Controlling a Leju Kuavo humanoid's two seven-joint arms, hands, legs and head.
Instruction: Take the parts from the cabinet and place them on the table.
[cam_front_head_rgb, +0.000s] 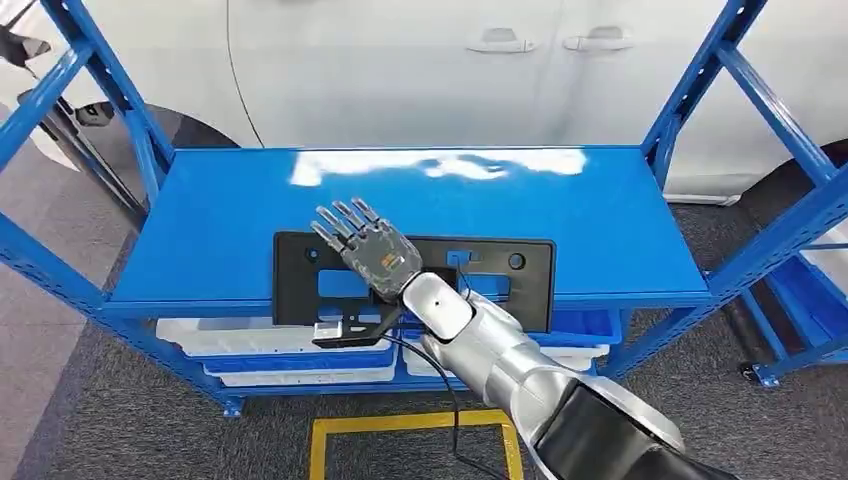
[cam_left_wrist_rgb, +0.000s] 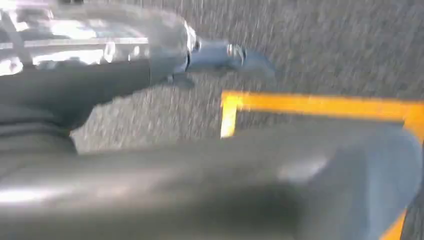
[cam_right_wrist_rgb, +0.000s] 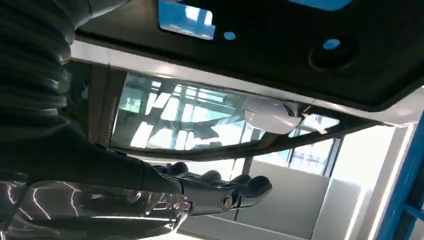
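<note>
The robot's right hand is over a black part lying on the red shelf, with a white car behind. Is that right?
Not quite. The shelf is blue, not red, as the head view shows. The rest holds: the right hand is over the black part lying on that shelf, with a white car behind.

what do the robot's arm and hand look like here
The right arm is a glossy silver shell, rounded, with a black section near the bottom edge. The right hand is dark grey with slim dark fingers and a small orange mark on its back. A thin black cable hangs beside the arm.
</note>
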